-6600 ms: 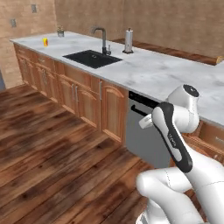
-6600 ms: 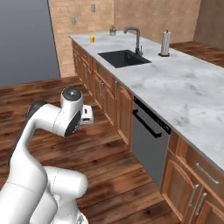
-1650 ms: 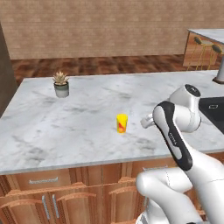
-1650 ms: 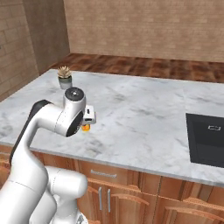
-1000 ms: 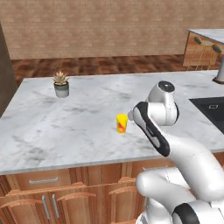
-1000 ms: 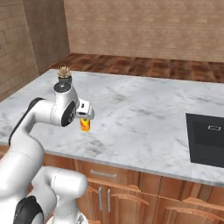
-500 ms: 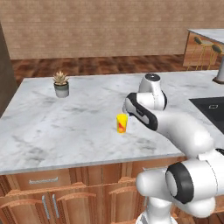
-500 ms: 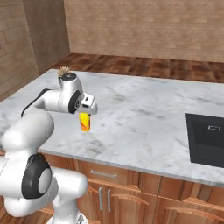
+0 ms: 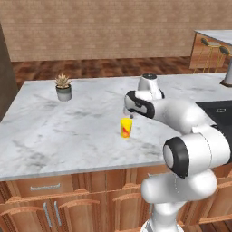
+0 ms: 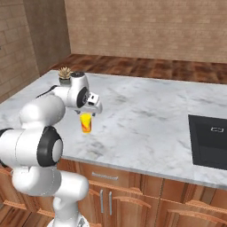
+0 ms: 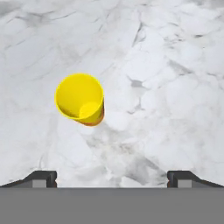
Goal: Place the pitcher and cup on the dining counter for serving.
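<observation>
A wide marble counter point(image 9: 68, 131) with wooden cabinets spreads beneath the hand. The white arm point(image 9: 181, 113) reaches out over it. The gripper point(image 11: 112, 177) hangs above the surface, fingers spread wide, holding nothing. The cup point(image 11: 80, 98), small and yellow, stands upright just below and ahead of the fingertips, toward the left one. A potted plant point(image 9: 63, 87) sits well beyond.

A home kitchen is shown here: a broad grey-veined marble worktop point(image 9: 68, 131) is carried on wooden cabinets point(image 9: 54, 208) with metal handles, and a dark sink basin point(image 10: 208, 142) is sunk into its surface. A small potted plant point(image 9: 63, 87) is set on the marble, brick walls point(image 10: 146, 24) and a wood-plank floor point(image 10: 146, 66) are seen behind. Yellow-framed stools point(image 9: 213, 54) are tucked under a second marble counter point(image 9: 215, 35) far off at the right.
</observation>
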Available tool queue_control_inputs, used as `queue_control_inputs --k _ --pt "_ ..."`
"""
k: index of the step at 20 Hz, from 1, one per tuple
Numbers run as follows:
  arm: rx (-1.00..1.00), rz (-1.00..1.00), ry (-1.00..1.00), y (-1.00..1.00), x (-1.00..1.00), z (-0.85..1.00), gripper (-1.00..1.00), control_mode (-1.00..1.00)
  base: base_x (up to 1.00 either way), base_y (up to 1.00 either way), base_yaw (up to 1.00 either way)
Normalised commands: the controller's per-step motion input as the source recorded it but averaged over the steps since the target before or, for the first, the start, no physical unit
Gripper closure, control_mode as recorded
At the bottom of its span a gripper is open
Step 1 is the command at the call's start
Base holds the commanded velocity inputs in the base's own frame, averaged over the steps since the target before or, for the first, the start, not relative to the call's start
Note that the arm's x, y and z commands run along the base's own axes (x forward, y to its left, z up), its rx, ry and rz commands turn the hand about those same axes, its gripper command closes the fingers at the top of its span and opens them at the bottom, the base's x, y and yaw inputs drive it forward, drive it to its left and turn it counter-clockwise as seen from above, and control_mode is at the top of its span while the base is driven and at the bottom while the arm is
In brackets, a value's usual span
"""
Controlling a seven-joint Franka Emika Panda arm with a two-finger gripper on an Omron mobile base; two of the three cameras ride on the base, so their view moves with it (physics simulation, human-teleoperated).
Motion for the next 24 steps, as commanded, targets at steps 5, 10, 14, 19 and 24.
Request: queue_control_inputs --k 5,10,14,19,24 --pt "0.00 0.00 0.07 0.00 0.42 -0.39 -1.00 -1.00 0.00 0.00 0.00" --pt "0.00 0.00 0.07 0.00 0.39 -0.42 -1.00 -1.00 0.00 0.00 0.00" --pt "0.00 0.00 0.06 0.00 0.38 -0.39 -1.00 -1.00 0.00 0.00 0.00" --pt "0.00 0.00 0.06 0.00 0.42 -0.30 -1.00 -1.00 0.00 0.00 0.00" --pt "0.00 0.00 0.06 0.00 0.38 -0.28 -1.00 -1.00 0.00 0.00 0.00"
